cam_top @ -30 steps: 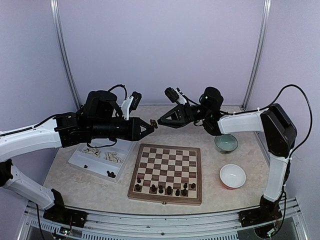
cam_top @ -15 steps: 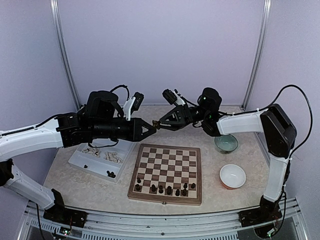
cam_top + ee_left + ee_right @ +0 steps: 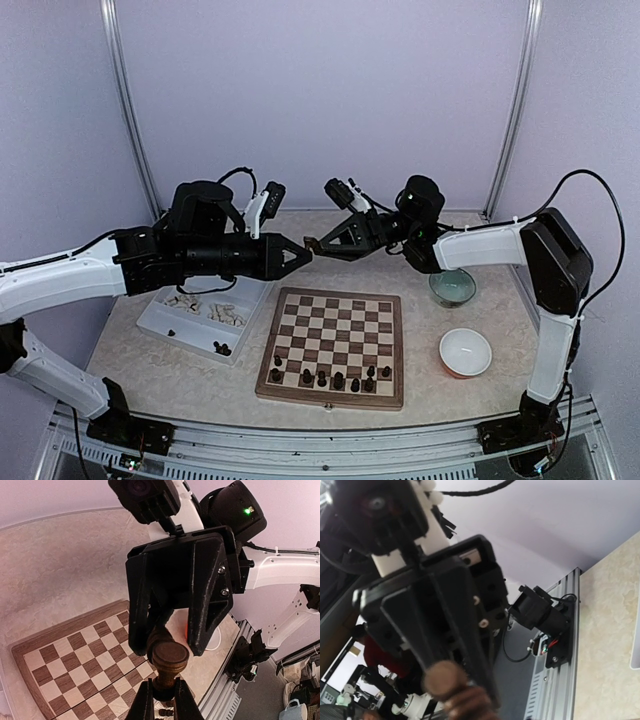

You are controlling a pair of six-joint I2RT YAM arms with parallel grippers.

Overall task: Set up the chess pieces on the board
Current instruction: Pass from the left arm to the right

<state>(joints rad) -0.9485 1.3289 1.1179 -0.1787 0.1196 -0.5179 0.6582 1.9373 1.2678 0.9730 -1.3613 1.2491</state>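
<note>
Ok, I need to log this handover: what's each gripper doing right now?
Left gripper: shut on a dark chess piece.
Right gripper: jaws straddle that piece; grip cannot be told.

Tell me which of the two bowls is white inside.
The bowl nearer the arm bases, beside the board at its right front corner: white inside, red outside. The other bowl, farther back, is greenish glass.

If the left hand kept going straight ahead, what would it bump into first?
The right hand, probably: it faces the left hand, fingers either side of the brown chess piece the left hand grips.
</note>
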